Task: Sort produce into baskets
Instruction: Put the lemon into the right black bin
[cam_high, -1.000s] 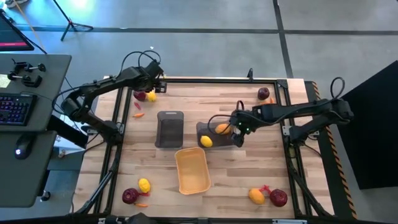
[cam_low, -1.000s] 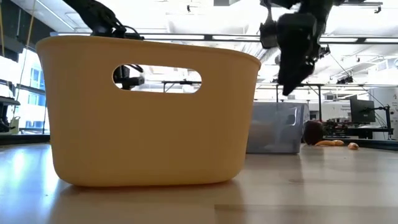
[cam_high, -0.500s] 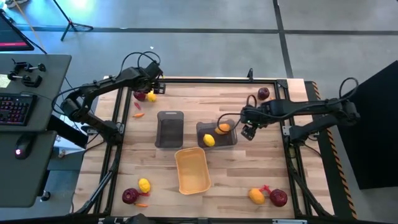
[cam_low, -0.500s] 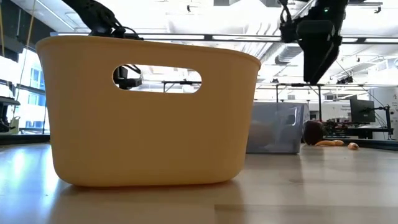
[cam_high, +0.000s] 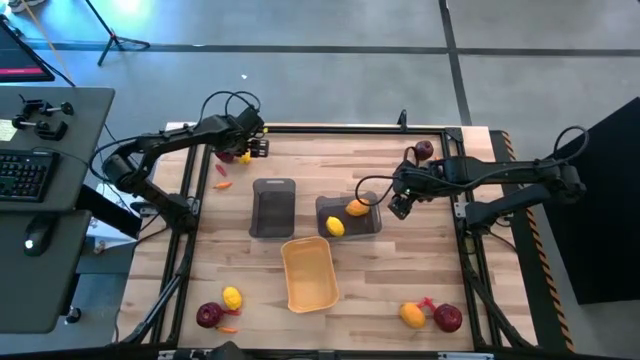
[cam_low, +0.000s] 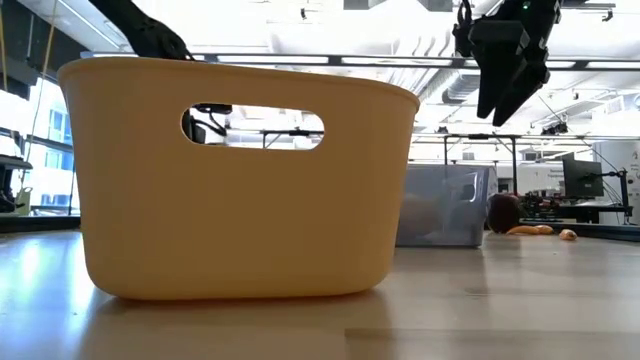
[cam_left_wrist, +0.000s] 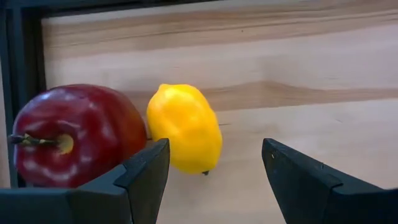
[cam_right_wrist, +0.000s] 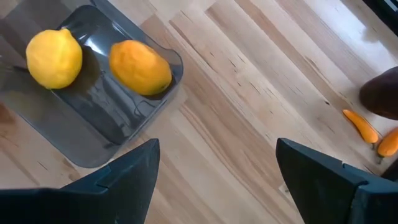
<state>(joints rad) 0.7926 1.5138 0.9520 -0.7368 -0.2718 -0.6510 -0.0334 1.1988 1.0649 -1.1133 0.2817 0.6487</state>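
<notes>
A wooden table (cam_high: 400, 260) carries three baskets near its centre, with toy produce scattered toward its corners. The left gripper (cam_high: 252, 147) hovers at the table's eleven o'clock corner, its jaws wide and holding nothing; the left wrist view shows the two dark fingers (cam_left_wrist: 140, 180) framing a yellow lemon (cam_left_wrist: 185, 128) that touches a dark red apple (cam_left_wrist: 74, 134), both resting on the wood beside the black frame. A small orange carrot piece (cam_high: 223, 184) lies just below that pair, toward nine o'clock.

The right gripper (cam_high: 399, 204) hangs above the table at about two o'clock of the centre, just beside the right-hand grey basket (cam_high: 372, 222), fingers spread wide and empty. That basket holds a yellow lemon (cam_high: 334, 226) and an orange fruit (cam_high: 356, 207); the right wrist view shows the pair lying apart in the bin (cam_right_wrist: 134, 112). The second grey basket (cam_high: 273, 207) stands to its nine o'clock, and the yellow-orange basket (cam_high: 309, 274) sits at six o'clock of both, filling the low view.

Another dark red fruit (cam_high: 424, 150) rests at the table's one o'clock edge, with two orange carrot pieces (cam_right_wrist: 360, 126) seen beside it from the right wrist. At seven o'clock lie a red fruit (cam_high: 209, 315) and a yellow one (cam_high: 232, 297); at five o'clock, an orange-yellow fruit (cam_high: 412, 315) and a red one (cam_high: 447, 317).
</notes>
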